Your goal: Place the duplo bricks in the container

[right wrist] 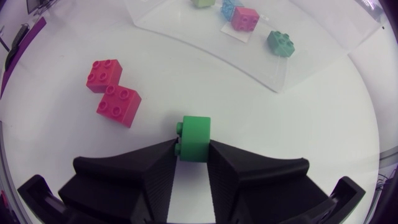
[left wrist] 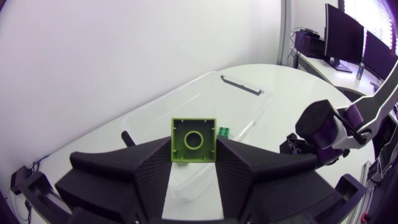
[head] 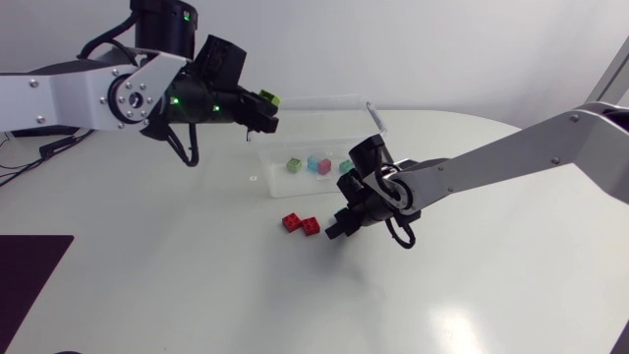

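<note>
My left gripper (head: 265, 110) hangs above the near-left part of the clear container (head: 369, 110), shut on a lime green brick (left wrist: 193, 140) whose hollow underside faces the wrist camera. My right gripper (right wrist: 193, 155) is low over the table, just in front of the container, shut on a green brick (right wrist: 195, 137). Two red bricks (head: 301, 224) lie side by side on the table just left of the right gripper (head: 339, 231). Inside the container lie a light green brick (head: 294, 165), a blue one (head: 314, 162), a pink one (right wrist: 245, 18) and a teal one (right wrist: 281, 42).
The container's clear front wall (right wrist: 205, 53) stands between the right gripper and the bricks inside. A dark mat (head: 28, 270) lies at the table's near-left corner. White tabletop (head: 197, 285) spreads in front of the arms.
</note>
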Robot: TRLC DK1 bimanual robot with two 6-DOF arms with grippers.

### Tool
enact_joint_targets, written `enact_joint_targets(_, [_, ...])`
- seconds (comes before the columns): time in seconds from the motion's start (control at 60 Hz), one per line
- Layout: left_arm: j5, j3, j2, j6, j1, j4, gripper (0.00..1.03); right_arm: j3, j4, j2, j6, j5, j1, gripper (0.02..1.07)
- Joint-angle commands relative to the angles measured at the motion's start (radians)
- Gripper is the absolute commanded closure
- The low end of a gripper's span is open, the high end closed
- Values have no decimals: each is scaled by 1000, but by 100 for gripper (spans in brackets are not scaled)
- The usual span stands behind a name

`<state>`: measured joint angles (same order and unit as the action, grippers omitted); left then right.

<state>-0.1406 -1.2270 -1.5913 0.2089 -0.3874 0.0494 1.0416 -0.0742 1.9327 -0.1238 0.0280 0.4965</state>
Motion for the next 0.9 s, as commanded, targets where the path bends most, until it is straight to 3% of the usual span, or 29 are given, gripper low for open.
enact_joint_targets(0.0, [21, -62, -76, -31, -11, -13, 70, -29, -1, -23, -17, -10, 4, 88])
enact_joint_targets(0.317, [76, -255, -323, -43, -5, -33, 67, -86, -99, -331, -11, -11, -26, 88])
enact_joint_targets(0.483, [84, -292, -380, -46, 4, -10, 21, -28, -168, -442, 0, -16, -27, 88])
enact_joint_targets(0.617, [84, -239, -325, -42, 8, -14, 7, 40, -177, -443, 12, -17, -36, 88])
enact_joint_targets(0.883, [67, -40, -93, 27, 7, 9, 6, 222, -170, -322, 35, -19, -72, 88])
